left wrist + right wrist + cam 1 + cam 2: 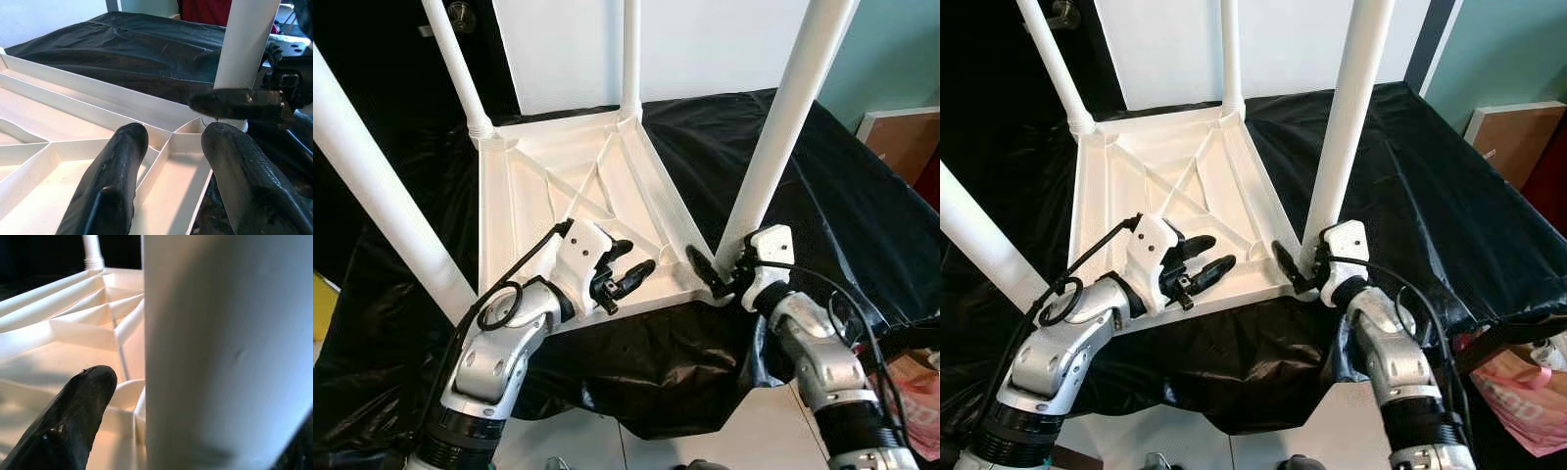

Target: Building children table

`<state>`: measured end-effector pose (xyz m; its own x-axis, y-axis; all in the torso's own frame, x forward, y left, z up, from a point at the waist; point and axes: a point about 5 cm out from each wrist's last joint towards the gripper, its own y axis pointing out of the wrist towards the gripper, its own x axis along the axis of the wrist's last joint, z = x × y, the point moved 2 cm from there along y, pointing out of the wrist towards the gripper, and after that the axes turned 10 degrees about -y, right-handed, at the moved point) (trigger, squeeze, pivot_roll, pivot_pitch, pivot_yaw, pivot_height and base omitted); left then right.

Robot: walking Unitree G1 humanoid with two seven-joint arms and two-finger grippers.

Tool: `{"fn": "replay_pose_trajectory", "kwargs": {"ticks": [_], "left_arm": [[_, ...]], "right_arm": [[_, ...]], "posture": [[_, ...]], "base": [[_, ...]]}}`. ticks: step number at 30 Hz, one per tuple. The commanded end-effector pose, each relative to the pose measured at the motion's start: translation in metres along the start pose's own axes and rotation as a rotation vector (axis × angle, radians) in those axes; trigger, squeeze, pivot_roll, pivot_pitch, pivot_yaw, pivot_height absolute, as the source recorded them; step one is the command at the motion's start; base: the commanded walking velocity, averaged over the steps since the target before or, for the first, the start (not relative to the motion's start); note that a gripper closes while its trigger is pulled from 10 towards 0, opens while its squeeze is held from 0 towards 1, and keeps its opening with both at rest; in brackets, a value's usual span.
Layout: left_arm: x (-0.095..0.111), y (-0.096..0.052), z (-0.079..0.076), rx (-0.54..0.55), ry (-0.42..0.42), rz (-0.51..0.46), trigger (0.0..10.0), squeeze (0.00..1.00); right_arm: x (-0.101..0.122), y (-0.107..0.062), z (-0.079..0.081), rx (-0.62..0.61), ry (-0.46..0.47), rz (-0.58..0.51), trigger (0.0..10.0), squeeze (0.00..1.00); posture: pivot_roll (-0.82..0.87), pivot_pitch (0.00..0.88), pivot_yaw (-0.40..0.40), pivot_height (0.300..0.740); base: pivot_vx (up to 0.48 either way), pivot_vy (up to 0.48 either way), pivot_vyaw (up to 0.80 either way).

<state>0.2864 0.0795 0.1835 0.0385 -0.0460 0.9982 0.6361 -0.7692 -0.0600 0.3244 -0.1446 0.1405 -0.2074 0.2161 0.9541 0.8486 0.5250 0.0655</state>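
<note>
the white plastic children's table top [578, 186] lies upside down on a desk draped in crinkled black plastic sheeting [862, 206], its ribbed underside up so the legs can go into the corner sockets. four smooth white round legs stand in it. the right end effector [717, 277] is open around the base of the near-right white leg [783, 127], just above its socket, probably to seat or twist it home. the left end effector [625, 273] hangs released over the near edge of the ribbed underside, its textured black rubbery fingers [110, 181] apart, holding nothing, seemingly ready to steady the top.
</note>
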Motion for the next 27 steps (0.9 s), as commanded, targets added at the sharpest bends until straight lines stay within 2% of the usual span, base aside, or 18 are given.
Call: {"fn": "replay_pose_trajectory", "kwargs": {"ticks": [1, 4, 6, 7, 8, 9, 10, 15, 16, 17, 18, 21, 24, 27], "left_arm": [[0.001, -0.001, 0.000, 0.017, 0.003, 0.004, 10.0, 0.00], [0.001, -0.002, 0.001, 0.018, 0.003, 0.006, 10.0, 0.00], [0.001, -0.002, 0.001, 0.018, 0.003, 0.006, 10.0, 0.00], [0.001, -0.002, 0.001, 0.019, 0.003, 0.008, 10.0, 0.00], [0.001, -0.003, 0.002, 0.019, 0.003, 0.009, 10.0, 0.00], [0.001, -0.003, 0.002, 0.019, 0.003, 0.009, 10.0, 0.00], [0.001, -0.002, 0.002, 0.019, 0.005, 0.012, 10.0, 0.00], [-0.002, -0.002, 0.002, 0.021, 0.007, 0.023, 10.0, 0.00], [-0.002, -0.002, 0.001, 0.017, 0.007, 0.022, 10.0, 0.00], [-0.002, -0.002, 0.001, 0.017, 0.007, 0.022, 10.0, 0.00], [-0.003, -0.001, 0.000, 0.016, 0.012, 0.024, 10.0, 0.00], [-0.003, -0.001, -0.001, 0.015, 0.016, 0.025, 10.0, 0.00], [-0.002, 0.000, 0.002, 0.032, 0.008, 0.017, 10.0, 0.00], [-0.001, 0.000, 0.005, 0.046, 0.000, 0.008, 10.0, 0.00]], "right_arm": [[-0.004, 0.000, 0.001, 0.041, 0.008, 0.016, 10.0, 0.00], [-0.009, 0.001, 0.001, 0.105, -0.018, 0.032, 10.0, 0.00], [-0.009, 0.001, 0.001, 0.105, -0.018, 0.032, 10.0, 0.00], [-0.011, 0.003, 0.001, 0.127, -0.027, 0.040, 8.5, 0.00], [-0.013, 0.004, -0.001, 0.140, -0.041, 0.042, 1.8, 0.00], [-0.013, 0.004, -0.001, 0.140, -0.041, 0.042, 1.8, 0.00], [-0.014, 0.005, -0.004, 0.131, -0.052, 0.039, 0.0, 0.00], [-0.018, 0.005, -0.009, 0.119, -0.030, 0.060, 0.0, 0.00], [-0.020, 0.004, -0.010, 0.107, -0.017, 0.067, 2.9, 0.00], [-0.020, 0.004, -0.010, 0.107, -0.017, 0.067, 2.9, 0.00], [-0.022, 0.003, -0.012, 0.073, -0.011, 0.077, 10.0, 0.00], [-0.023, 0.002, -0.013, 0.051, -0.008, 0.083, 10.0, 0.00], [-0.025, 0.003, -0.012, -0.073, 0.037, 0.120, 10.0, 0.00], [-0.026, 0.004, -0.010, -0.136, 0.042, 0.129, 10.0, 0.00]], "posture": [[-0.09, 0.071, -0.023, 0.740], [-0.09, 0.077, -0.020, 0.740], [-0.09, 0.077, -0.020, 0.740], [-0.09, 0.081, -0.017, 0.740], [-0.09, 0.082, -0.017, 0.740], [-0.09, 0.082, -0.017, 0.740], [-0.09, 0.085, -0.017, 0.740], [-0.09, 0.094, -0.018, 0.740], [-0.09, 0.096, -0.019, 0.740], [-0.09, 0.096, -0.019, 0.740], [-0.09, 0.093, -0.020, 0.740], [-0.09, 0.094, -0.020, 0.740], [-0.11, 0.115, -0.035, 0.740], [-0.11, 0.123, -0.035, 0.740]], "base": [[0.000, 0.000, 0.00], [0.000, 0.000, 0.00], [0.000, 0.000, 0.00], [0.000, 0.000, 0.00], [0.000, 0.000, 0.00], [0.000, 0.000, 0.00], [0.000, 0.000, 0.00], [0.000, 0.000, 0.00], [0.000, 0.000, 0.00], [0.000, 0.000, 0.00], [0.000, 0.000, 0.00], [0.000, 0.000, 0.00], [0.000, 0.000, 0.00], [0.000, 0.000, 0.00]]}}
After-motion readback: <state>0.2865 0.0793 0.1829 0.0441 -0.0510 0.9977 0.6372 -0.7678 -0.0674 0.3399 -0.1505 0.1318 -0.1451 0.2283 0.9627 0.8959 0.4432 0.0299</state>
